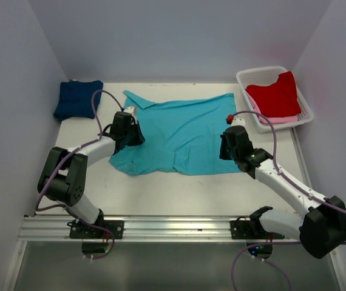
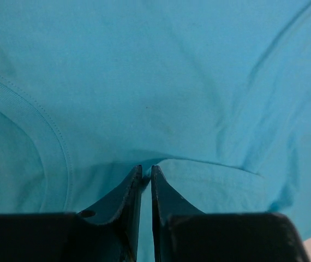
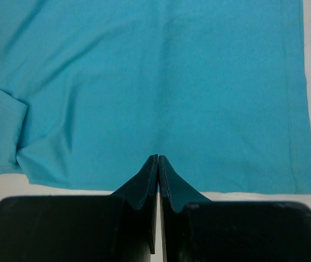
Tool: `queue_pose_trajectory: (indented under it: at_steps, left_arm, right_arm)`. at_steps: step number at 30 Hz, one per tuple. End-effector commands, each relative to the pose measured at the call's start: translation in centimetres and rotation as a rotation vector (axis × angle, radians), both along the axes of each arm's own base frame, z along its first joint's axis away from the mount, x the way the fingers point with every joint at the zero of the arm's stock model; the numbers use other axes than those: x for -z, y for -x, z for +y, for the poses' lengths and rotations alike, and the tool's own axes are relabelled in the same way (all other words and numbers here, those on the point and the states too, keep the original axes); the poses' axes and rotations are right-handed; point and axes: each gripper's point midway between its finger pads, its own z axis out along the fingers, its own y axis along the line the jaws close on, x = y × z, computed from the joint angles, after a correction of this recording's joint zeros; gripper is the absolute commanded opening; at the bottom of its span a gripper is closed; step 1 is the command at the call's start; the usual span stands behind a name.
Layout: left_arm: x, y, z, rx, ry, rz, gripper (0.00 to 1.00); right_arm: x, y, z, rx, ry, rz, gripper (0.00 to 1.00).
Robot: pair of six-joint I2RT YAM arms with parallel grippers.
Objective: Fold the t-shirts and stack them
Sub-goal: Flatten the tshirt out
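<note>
A turquoise t-shirt [image 1: 182, 136] lies spread on the table's middle, its near left part bunched. My left gripper [image 1: 128, 130] is at the shirt's left side. In the left wrist view [image 2: 145, 168] its jaws are nearly shut over the turquoise t-shirt [image 2: 161, 82]. My right gripper [image 1: 229, 147] is at the shirt's right side. In the right wrist view [image 3: 158, 158] it is shut and empty, just over the flat turquoise cloth [image 3: 161, 82] near its edge. A folded navy t-shirt [image 1: 78, 99] lies at the back left. A red t-shirt [image 1: 275, 95] lies on a pink one [image 1: 280, 119] in the basket.
A white slotted plastic basket [image 1: 249, 76] stands at the back right corner. White walls close in the table on the left, back and right. A metal rail [image 1: 161, 227] with the arm bases runs along the near edge.
</note>
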Motion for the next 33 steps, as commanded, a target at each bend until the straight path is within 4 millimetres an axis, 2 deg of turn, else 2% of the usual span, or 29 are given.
queue_pose_trajectory:
  at_steps: [1,4,5,9,13,14,15,17,20,25,26,30,33]
  left_arm:
    - [-2.4,-0.1,0.0,-0.01,0.003,-0.045,0.15]
    - [-2.7,0.1,0.1,-0.01,-0.002,-0.044,0.15]
    - [-2.5,0.1,0.1,-0.011,-0.003,-0.041,0.15]
    - [-1.9,0.6,0.1,-0.008,-0.008,-0.016,0.0]
    - [-1.8,0.6,0.4,-0.015,-0.023,-0.033,0.0]
    - [-1.8,0.6,0.4,-0.015,-0.025,-0.036,0.01]
    - [-1.7,0.4,0.6,-0.02,-0.033,-0.04,0.12]
    - [-1.4,0.1,0.8,-0.03,-0.044,-0.042,0.25]
    - [-0.6,-0.1,1.2,-0.043,-0.07,-0.033,0.31]
    - [1.5,-0.1,1.2,-0.038,-0.086,0.014,0.34]
    - [1.3,-0.6,0.9,-0.037,-0.075,-0.012,0.34]
    - [2.5,-0.8,0.8,-0.031,-0.08,0.006,0.34]
    - [2.4,-1.0,0.6,-0.026,-0.071,-0.004,0.33]
  right_arm:
    - [0.3,-0.1,-0.4,0.021,0.013,0.001,0.05]
    - [0.5,0.0,-0.5,0.024,0.017,0.007,0.03]
    - [0.4,-0.1,-0.6,0.028,0.021,0.005,0.0]
    - [0.8,0.1,-1.4,0.073,0.046,0.02,0.0]
    - [1.4,0.4,-2.0,0.099,0.068,0.044,0.0]
    - [1.6,0.4,-2.0,0.101,0.069,0.048,0.0]
    - [1.7,0.4,-1.9,0.095,0.066,0.051,0.0]
    - [1.7,0.4,-1.8,0.095,0.065,0.054,0.0]
    - [2.0,0.4,-1.8,0.092,0.07,0.064,0.0]
    - [1.9,0.6,-1.8,0.086,0.071,0.065,0.0]
    - [1.9,0.6,-1.9,0.085,0.075,0.066,0.0]
    - [1.7,0.8,-2.0,0.084,0.075,0.061,0.0]
    - [1.8,0.8,-2.1,0.083,0.08,0.062,0.0]
